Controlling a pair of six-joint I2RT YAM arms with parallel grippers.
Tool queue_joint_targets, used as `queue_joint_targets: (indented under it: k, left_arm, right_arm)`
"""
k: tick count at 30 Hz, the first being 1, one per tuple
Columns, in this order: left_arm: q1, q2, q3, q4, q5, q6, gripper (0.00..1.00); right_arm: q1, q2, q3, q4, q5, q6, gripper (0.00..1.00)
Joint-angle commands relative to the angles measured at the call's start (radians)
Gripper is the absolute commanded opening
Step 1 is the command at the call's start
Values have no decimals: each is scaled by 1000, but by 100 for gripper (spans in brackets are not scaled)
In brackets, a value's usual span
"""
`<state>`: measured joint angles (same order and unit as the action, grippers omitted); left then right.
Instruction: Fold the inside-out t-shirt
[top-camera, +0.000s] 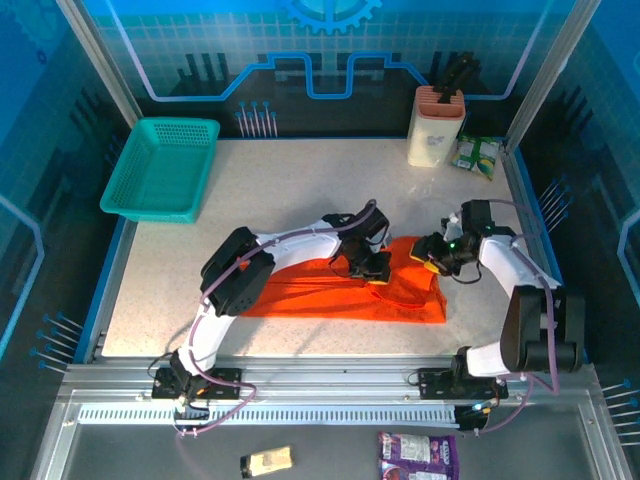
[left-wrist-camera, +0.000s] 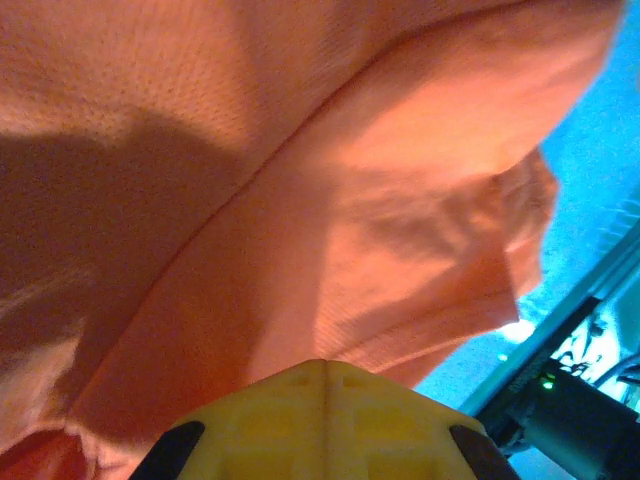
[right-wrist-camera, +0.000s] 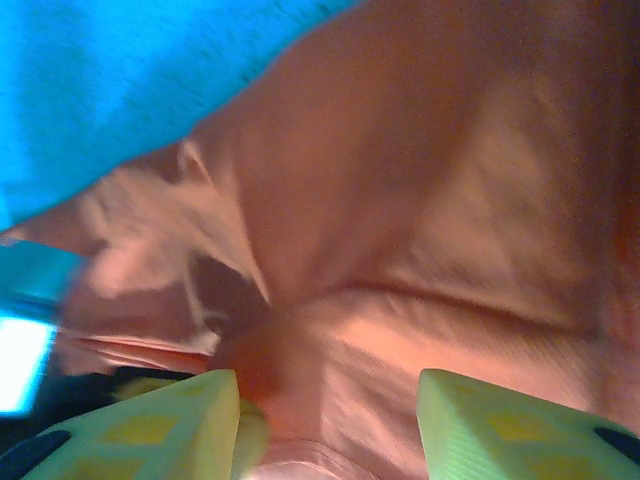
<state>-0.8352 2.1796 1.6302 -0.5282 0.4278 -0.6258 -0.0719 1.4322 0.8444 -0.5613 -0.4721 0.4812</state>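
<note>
Closest to the lens in the left wrist view are the yellow pads of the left end effector (left-wrist-camera: 325, 378). They are pressed flat together along a thin seam. Orange cloth rises directly off their tips, so they are judged to be pinching a layer of the t-shirt (top-camera: 340, 296), though the pinch itself is hidden.

In the right wrist view the right end effector (right-wrist-camera: 325, 392) has its two pale fingers (right-wrist-camera: 185, 420) spread apart, with a bunched ridge of the orange cloth lying in the gap. It is open and grips nothing.

From above, the t-shirt lies as a wide, flattened band on the speckled counter (top-camera: 300, 190), in its near half and in front of both arm bases. Both end effectors are towards the shirt's right end. The left one sits over the cloth, and the right one is just beside the right corner.

The step in hand looks like taking hold of that right end for a fold, with one side gripped and the other only positioned. The next move would call for the right fingers to close on the ridge between them. Both arms would then have to lift evenly and carry the edge across together, so the soft cloth does not twist or slip from one grip.
</note>
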Motion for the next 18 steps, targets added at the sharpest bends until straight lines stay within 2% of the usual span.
queue_joint_targets:
  k: [1, 10, 15, 18]
  left_arm:
    - [-2, 46, 4, -56, 40, 21, 4]
    - [-2, 48, -73, -37, 35, 6, 5]
    - [-2, 25, -89, 12, 67, -20, 9]
    - [-2, 2, -84, 36, 76, -36, 12]
  right_arm:
    - [-22, 71, 28, 107, -125, -3, 51]
    - [-146, 265, -2, 116, 22, 6, 49]
    - [-141, 178, 2, 97, 13, 8, 48]
    - [-104, 112, 30, 58, -2, 0, 48]
